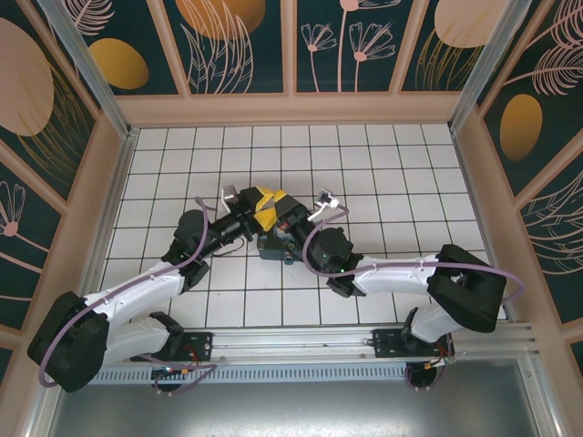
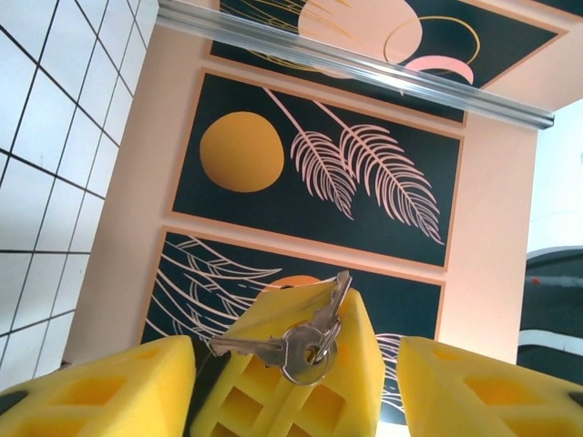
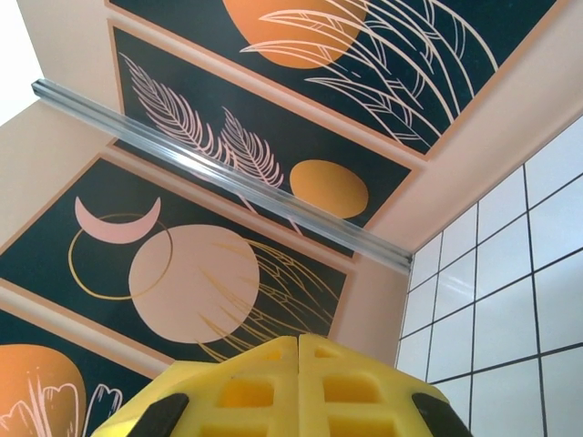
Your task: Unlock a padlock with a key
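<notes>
A ring with two silvery keys [image 2: 305, 350] hangs in the air in the left wrist view. One key [image 2: 335, 296] points up along the seam of my right gripper's yellow fingers [image 2: 273, 391], which are pinched on it. The other key [image 2: 241, 346] sticks out to the left. My left gripper [image 2: 291, 353] is open, with one yellow finger [image 2: 100, 391] on each side of the right fingers and the keys, apart from both. My right gripper [image 3: 299, 341] is shut tight. From above, both grippers [image 1: 266, 206] meet mid-floor. A small grey thing, perhaps the padlock [image 1: 288, 259], lies just below them.
A dark block [image 1: 273, 244] sits on the white tiled floor [image 1: 383, 173] under the joined grippers. Painted panel walls [image 1: 291, 55] with aluminium corner posts [image 1: 86, 64] close in the back and both sides. A metal rail [image 1: 301, 341] carries the arm bases.
</notes>
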{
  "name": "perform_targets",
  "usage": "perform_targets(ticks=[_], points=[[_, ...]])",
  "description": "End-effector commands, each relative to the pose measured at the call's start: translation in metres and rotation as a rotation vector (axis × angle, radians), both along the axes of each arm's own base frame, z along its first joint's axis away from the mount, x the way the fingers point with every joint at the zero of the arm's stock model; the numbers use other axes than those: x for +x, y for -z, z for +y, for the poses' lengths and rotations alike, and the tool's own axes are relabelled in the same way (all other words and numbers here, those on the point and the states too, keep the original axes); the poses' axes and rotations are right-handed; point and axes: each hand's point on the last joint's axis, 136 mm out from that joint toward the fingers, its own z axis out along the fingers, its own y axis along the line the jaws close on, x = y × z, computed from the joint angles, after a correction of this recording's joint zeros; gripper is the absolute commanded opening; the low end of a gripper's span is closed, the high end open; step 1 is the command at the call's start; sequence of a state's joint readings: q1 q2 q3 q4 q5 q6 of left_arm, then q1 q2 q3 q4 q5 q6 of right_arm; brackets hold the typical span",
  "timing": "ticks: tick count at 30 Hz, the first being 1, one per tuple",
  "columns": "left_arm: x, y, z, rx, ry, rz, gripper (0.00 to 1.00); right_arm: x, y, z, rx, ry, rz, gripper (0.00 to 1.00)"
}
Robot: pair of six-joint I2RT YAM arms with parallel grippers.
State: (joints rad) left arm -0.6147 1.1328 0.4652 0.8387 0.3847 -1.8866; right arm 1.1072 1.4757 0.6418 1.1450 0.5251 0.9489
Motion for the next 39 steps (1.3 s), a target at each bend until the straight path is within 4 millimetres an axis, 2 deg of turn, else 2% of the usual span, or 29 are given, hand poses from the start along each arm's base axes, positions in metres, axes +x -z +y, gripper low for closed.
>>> perform_targets(ticks=[1,8,13,27,39], points=[[-0.003,-0.010,0.002,-0.044,-0.003,-0.028,0.53,-0.006,-0.011,-0.003,0.070,-0.013,-0.019,0.00],[-0.003,-0.003,0.004,-0.034,-0.017,-0.014,0.49,-0.008,-0.007,-0.009,0.067,-0.004,-0.013,0.00],[-0.002,-0.001,0.005,-0.029,-0.021,-0.012,0.42,-0.009,-0.004,-0.012,0.067,0.000,-0.006,0.00],[-0.002,0.002,0.007,-0.009,-0.037,-0.009,0.29,-0.010,-0.001,-0.015,0.066,0.007,0.002,0.00],[-0.001,0.003,0.008,0.006,-0.042,-0.009,0.23,-0.010,-0.001,-0.015,0.067,0.004,0.003,0.00]])
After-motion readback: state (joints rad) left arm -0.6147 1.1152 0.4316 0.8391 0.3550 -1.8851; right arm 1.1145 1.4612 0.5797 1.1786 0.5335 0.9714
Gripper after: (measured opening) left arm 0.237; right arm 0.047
